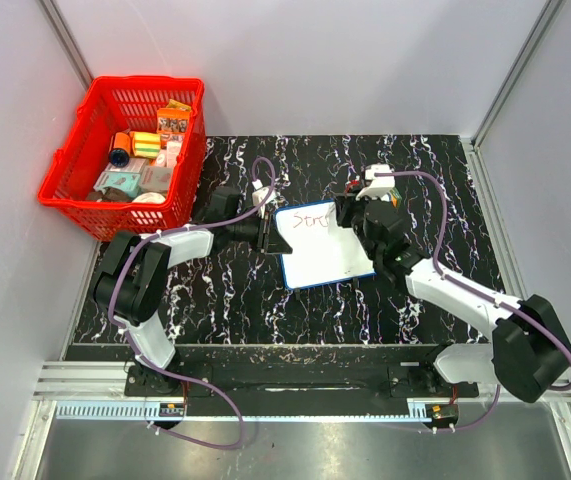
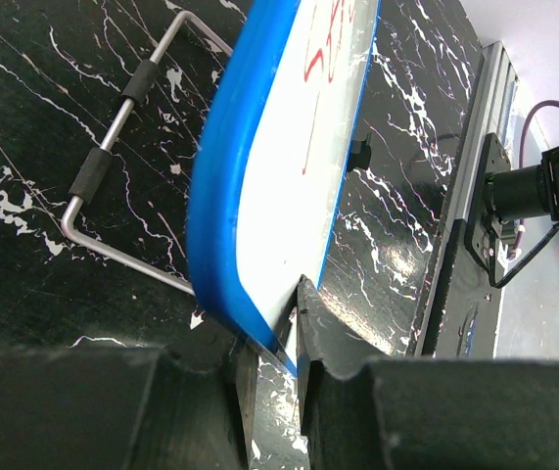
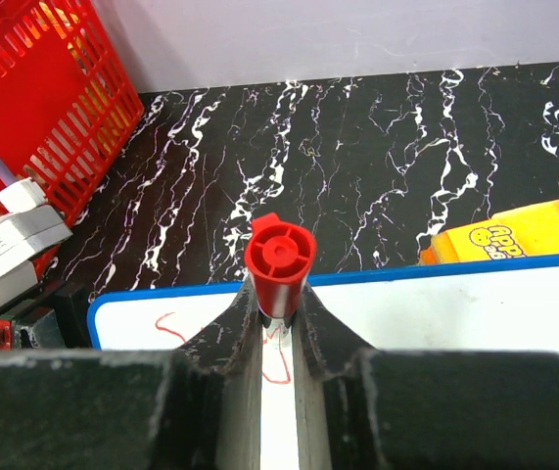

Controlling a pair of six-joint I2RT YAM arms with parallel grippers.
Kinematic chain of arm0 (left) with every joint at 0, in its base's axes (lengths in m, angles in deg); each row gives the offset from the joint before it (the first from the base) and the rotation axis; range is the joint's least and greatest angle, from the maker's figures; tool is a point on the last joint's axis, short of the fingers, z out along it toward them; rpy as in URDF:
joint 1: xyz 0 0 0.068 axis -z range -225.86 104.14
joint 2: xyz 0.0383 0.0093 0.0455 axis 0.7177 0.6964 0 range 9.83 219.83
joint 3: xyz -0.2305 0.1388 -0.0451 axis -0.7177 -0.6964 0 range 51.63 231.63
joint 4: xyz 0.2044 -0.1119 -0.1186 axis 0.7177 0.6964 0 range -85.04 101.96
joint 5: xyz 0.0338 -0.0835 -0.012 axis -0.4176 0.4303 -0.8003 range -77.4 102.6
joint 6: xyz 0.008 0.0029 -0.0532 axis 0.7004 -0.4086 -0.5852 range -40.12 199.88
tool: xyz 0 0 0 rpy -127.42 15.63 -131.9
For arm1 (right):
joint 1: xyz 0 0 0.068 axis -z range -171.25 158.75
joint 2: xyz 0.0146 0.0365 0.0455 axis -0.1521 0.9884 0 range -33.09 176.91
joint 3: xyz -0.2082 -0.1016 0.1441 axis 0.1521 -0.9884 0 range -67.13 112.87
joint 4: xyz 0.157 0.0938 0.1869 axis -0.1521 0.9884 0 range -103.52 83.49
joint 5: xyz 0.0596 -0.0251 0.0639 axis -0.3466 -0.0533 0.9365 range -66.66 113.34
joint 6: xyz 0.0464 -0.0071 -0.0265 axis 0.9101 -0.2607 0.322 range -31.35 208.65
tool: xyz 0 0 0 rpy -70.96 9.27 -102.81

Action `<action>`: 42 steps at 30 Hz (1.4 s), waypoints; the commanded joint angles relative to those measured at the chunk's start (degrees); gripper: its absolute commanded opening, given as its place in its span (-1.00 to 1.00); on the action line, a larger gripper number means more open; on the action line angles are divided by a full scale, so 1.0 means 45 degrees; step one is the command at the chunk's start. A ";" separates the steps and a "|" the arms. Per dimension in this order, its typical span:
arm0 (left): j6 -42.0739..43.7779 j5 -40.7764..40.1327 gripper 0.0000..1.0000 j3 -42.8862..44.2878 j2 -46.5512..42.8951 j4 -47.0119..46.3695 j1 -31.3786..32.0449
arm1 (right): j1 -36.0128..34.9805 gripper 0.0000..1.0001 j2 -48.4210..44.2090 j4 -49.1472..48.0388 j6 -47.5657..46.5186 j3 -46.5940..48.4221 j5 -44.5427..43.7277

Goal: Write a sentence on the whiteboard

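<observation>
The whiteboard point(image 1: 322, 252) lies mid-table, white with a blue frame. Red strokes of the sentence point(image 1: 315, 217) run along its far edge. My left gripper point(image 1: 268, 233) is shut on the board's left edge. In the left wrist view the blue rim of the whiteboard point(image 2: 222, 196) sits pinched between the jaws of the left gripper point(image 2: 271, 338). My right gripper point(image 1: 352, 214) hovers over the board's far right part, shut on a red marker point(image 3: 280, 257). The marker stands upright, its tip hidden, over the red strokes point(image 3: 277, 367) on the whiteboard point(image 3: 455, 304).
A red basket point(image 1: 125, 150) with several packets stands at the back left. A small orange box point(image 3: 514, 235) lies just beyond the board's far edge. A wire stand point(image 2: 122, 108) folds out behind the board. Grey walls close in the left, right and back.
</observation>
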 commanded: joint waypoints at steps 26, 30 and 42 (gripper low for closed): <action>0.1623 -0.1875 -1.00 -0.0067 0.0193 0.0690 0.0195 | 0.0233 -1.00 -0.1034 -0.0582 -0.0346 -0.0010 -0.0362; 0.1623 -0.1895 -1.00 -0.0087 0.0193 0.0710 0.0175 | 0.0350 -1.00 -0.0820 -0.0562 -0.0307 -0.0010 -0.0363; 0.1662 -0.1914 -1.00 -0.0087 0.0174 0.0749 0.0175 | 0.0350 -1.00 -0.0195 -0.0367 -0.0151 0.0205 -0.0344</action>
